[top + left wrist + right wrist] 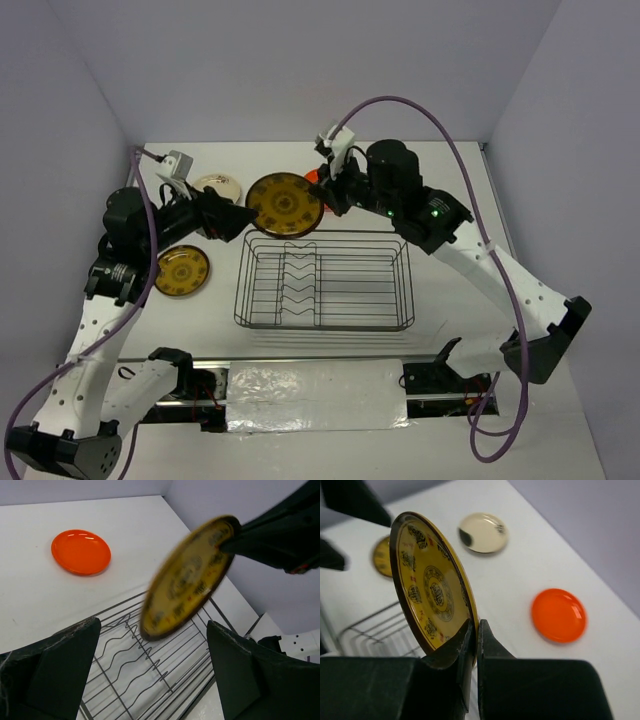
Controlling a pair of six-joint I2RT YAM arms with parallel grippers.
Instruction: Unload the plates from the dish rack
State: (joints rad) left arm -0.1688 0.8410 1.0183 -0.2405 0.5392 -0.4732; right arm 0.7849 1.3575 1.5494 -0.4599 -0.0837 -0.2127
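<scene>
Plate (285, 203), yellow-brown, pinched at its rim by the right gripper (474, 630), tilted above the far side of the dish rack (325, 327), near the far edge of the tabletop (260, 160); left gripper (238, 220) spread alongside. Likely stiff, glossy, breakable: rim holds best.

White table (270, 160) with wire dish rack (325, 280), cream plate (217, 185), orange plate (81, 551), yellow-brown plate (182, 271), perhaps patterned.

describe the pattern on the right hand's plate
Yellow plate with dark ornate motifs, dark rim; clearest in right wrist view.
</scene>
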